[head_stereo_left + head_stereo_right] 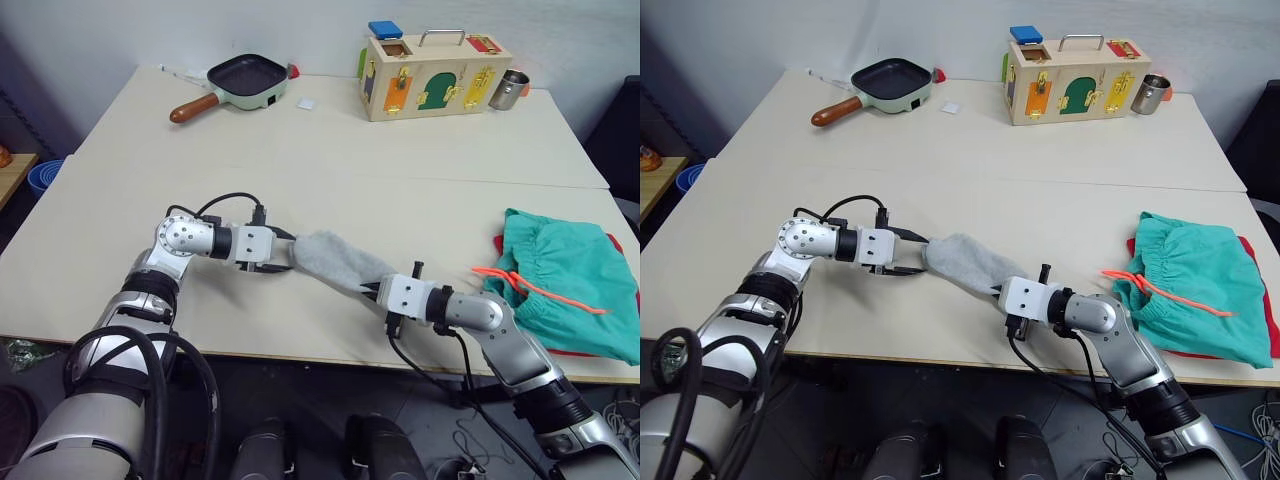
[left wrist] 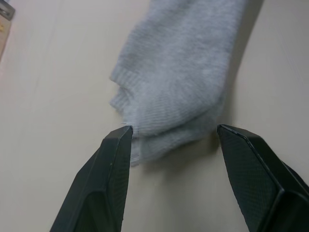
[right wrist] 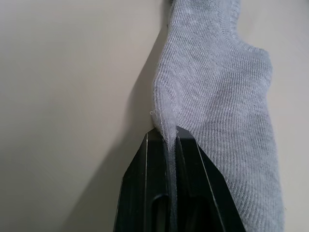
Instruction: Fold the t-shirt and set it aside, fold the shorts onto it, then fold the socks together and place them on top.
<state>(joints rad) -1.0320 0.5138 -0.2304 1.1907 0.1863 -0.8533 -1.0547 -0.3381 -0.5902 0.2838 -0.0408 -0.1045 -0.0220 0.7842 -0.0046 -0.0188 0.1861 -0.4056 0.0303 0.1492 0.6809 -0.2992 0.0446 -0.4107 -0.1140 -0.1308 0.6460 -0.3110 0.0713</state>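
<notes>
The light grey socks [image 1: 335, 262] lie stacked on the table between my two grippers. My left gripper [image 2: 174, 133] stands open, its fingertips either side of the socks' cuff end without pinching it. My right gripper [image 3: 166, 133] is shut on an edge of the socks at their other end. The teal shorts [image 1: 570, 280] with an orange drawstring lie at the right edge on the red t-shirt [image 1: 612, 352], of which only thin strips show.
At the table's [image 1: 320, 180] far side stand a green frying pan [image 1: 245, 82], a wooden latch box [image 1: 432, 75] and a metal cup [image 1: 509, 90]. The near edge runs just behind my right gripper.
</notes>
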